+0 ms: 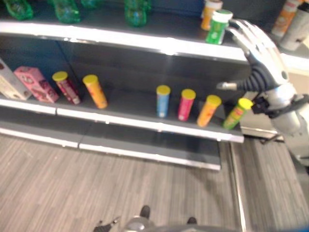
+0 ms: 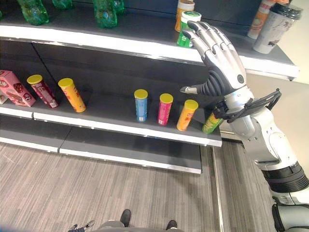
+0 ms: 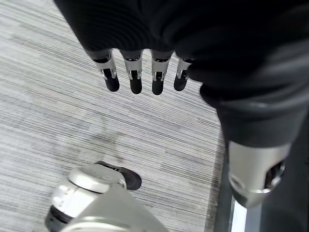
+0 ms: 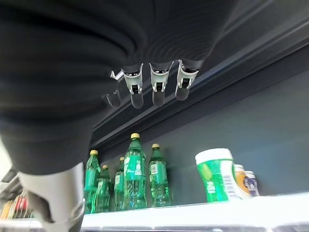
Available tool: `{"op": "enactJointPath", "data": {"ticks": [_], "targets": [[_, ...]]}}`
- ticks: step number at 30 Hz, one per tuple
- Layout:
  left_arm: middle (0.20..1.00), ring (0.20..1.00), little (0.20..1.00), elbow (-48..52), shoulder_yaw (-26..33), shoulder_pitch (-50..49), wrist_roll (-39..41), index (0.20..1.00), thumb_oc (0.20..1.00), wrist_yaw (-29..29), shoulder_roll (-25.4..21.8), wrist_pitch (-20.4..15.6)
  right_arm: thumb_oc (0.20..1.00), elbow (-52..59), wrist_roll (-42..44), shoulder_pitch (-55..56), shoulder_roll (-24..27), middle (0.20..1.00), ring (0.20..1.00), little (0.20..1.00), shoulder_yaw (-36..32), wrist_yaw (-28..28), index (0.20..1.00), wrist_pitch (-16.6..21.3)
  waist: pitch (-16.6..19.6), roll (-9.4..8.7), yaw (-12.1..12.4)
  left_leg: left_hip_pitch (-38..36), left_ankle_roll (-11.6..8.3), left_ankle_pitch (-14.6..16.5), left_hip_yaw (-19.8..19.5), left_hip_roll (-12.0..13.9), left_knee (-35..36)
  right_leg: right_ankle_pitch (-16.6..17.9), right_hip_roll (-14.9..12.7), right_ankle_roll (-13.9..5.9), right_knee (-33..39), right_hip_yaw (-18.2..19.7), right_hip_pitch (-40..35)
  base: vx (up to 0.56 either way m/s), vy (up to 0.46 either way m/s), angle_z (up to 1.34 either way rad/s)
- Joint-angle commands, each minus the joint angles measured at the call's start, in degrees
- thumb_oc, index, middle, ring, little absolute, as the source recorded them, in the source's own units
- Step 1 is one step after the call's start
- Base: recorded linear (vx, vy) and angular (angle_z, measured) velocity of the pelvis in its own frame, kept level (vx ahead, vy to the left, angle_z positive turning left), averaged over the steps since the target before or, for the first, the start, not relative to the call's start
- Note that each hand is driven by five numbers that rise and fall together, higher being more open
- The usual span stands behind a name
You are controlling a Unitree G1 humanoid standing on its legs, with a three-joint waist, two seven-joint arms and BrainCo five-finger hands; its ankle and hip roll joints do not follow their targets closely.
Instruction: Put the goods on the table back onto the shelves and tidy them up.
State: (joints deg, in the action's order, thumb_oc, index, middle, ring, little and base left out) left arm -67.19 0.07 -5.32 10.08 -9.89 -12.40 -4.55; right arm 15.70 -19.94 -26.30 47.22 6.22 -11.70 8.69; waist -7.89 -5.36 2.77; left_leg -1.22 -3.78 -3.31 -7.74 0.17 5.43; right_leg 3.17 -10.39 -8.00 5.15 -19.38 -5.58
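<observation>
My right hand (image 2: 219,58) is raised in front of the upper shelf (image 2: 120,44), open and holding nothing. Its fingertips are just right of a green canister with a white lid (image 2: 187,28), which stands upright on that shelf and also shows as the green canister (image 4: 218,175) past the fingers. An orange canister (image 2: 182,10) stands behind it. On the middle shelf (image 2: 120,126) stand a blue tube (image 2: 140,105), a pink tube (image 2: 164,109), an orange tube (image 2: 186,115) and a green tube (image 2: 211,123), the last partly hidden by my wrist. My left hand (image 3: 140,72) hangs open over the floor.
Green bottles (image 2: 105,13) stand in a group on the upper shelf's left. A grey cup (image 2: 273,26) and an orange container (image 2: 259,19) stand at its right end. A maroon tube (image 2: 42,91), a yellow-orange tube (image 2: 71,94) and a pink box (image 2: 15,88) occupy the middle shelf's left.
</observation>
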Motion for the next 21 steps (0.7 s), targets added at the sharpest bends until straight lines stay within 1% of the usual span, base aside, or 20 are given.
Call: {"op": "enactJointPath", "data": {"ticks": [1,4,5,6,9,14,18,19,20,21], "targets": [[1.000,1.000,1.000,0.72,-2.25,3.68,1.94,1.000,1.000,0.07,-1.17,-1.60,1.000,-2.06,17.04,-3.67,-3.89,1.000,1.000,1.000,1.02,-0.94,1.000,1.63,1.34,-1.47,0.81,-2.39,-0.86,6.49,8.47,2.60,-0.43,-0.58,-2.69,-2.41,-0.47,0.93,0.42,0.00,0.009,-0.14],[1.000,1.000,1.000,1.32,-3.44,3.29,2.92,1.000,1.000,1.31,-1.30,-1.50,1.000,-4.99,30.12,-4.01,-7.32,1.000,1.000,1.000,1.15,1.20,1.000,2.72,1.45,-1.57,0.49,-2.81,-0.85,6.66,9.08,2.70,-0.43,-0.43,-2.76,-2.41,-0.48,1.43,0.40,0.00,0.009,-0.11],[1.000,1.000,1.000,1.32,-3.40,3.29,2.93,1.000,1.000,1.33,-1.34,-1.50,1.000,-5.10,30.24,-4.11,-7.32,1.000,1.000,1.000,1.18,1.25,1.000,2.79,1.43,-1.60,0.50,-2.85,-0.85,6.68,9.12,2.70,-0.43,-0.43,-2.76,-2.42,-0.47,1.46,0.38,0.00,0.009,-0.12],[1.000,1.000,1.000,1.26,-3.65,3.02,3.08,1.000,1.000,1.66,-1.30,-1.39,1.000,-6.65,36.08,-4.78,-8.65,1.000,1.000,1.000,1.88,2.40,1.000,3.24,1.62,-1.62,0.48,-3.13,-0.88,6.80,9.32,2.71,-0.43,-0.43,-2.74,-2.35,-0.46,1.56,0.25,0.01,0.004,-0.11],[1.000,1.000,1.000,1.55,-4.16,2.61,3.52,1.000,1.000,2.13,-1.15,-1.22,1.000,-10.31,41.04,-7.16,-9.52,1.000,1.000,1.000,4.05,2.84,1.000,2.94,1.89,-1.76,0.64,-3.62,-0.93,6.99,9.53,2.75,-0.43,-0.38,-2.73,-2.30,-0.43,1.52,-0.11,0.01,0.003,-0.07],[1.000,1.000,1.000,1.61,-4.88,2.32,4.21,1.000,1.000,2.07,-1.05,-0.88,1.000,-16.21,42.92,-12.45,-9.80,1.000,1.000,1.000,7.10,1.40,1.000,1.56,2.45,-2.01,1.08,-3.81,-1.00,7.04,9.48,2.71,-0.43,-0.40,-2.66,-2.15,-0.32,1.52,-0.47,0.00,0.000,0.00],[1.000,1.000,1.000,1.40,-4.97,2.14,4.58,1.000,1.000,1.94,-1.17,-0.82,1.000,-19.55,42.29,-16.17,-8.87,1.000,1.000,1.000,8.16,0.18,1.000,0.69,2.54,-2.13,1.35,-3.84,-1.05,6.98,9.47,2.65,-0.43,-0.39,-2.67,-2.12,-0.32,1.36,-0.57,0.00,0.000,0.00],[1.000,1.000,1.000,1.22,-5.05,1.95,4.67,1.000,1.000,1.92,-1.37,-0.79,1.000,-22.49,42.08,-19.00,-8.20,1.000,1.000,1.000,8.86,-0.53,1.000,0.25,2.62,-2.28,1.57,-3.84,-1.08,6.95,9.45,2.57,-0.43,-0.36,-2.67,-2.13,-0.34,1.28,-0.60,0.00,0.000,0.00],[1.000,1.000,1.000,1.22,-5.01,1.98,4.67,1.000,1.000,1.92,-1.34,-0.79,1.000,-22.60,42.10,-19.14,-8.20,1.000,1.000,1.000,8.95,-0.53,1.000,0.30,2.59,-2.26,1.54,-3.84,-1.08,6.95,9.45,2.57,-0.43,-0.36,-2.67,-2.13,-0.34,1.28,-0.60,0.00,0.000,0.00],[1.000,1.000,1.000,1.11,-4.89,1.94,4.88,1.000,1.000,1.90,-1.63,-0.66,1.000,-25.28,41.03,-21.57,-7.30,1.000,1.000,1.000,9.46,-1.85,1.000,-0.50,2.53,-2.35,1.76,-3.72,-1.09,6.91,9.31,2.49,-0.43,-0.33,-2.67,-2.14,-0.36,1.16,-0.58,0.00,0.000,0.00]]}}
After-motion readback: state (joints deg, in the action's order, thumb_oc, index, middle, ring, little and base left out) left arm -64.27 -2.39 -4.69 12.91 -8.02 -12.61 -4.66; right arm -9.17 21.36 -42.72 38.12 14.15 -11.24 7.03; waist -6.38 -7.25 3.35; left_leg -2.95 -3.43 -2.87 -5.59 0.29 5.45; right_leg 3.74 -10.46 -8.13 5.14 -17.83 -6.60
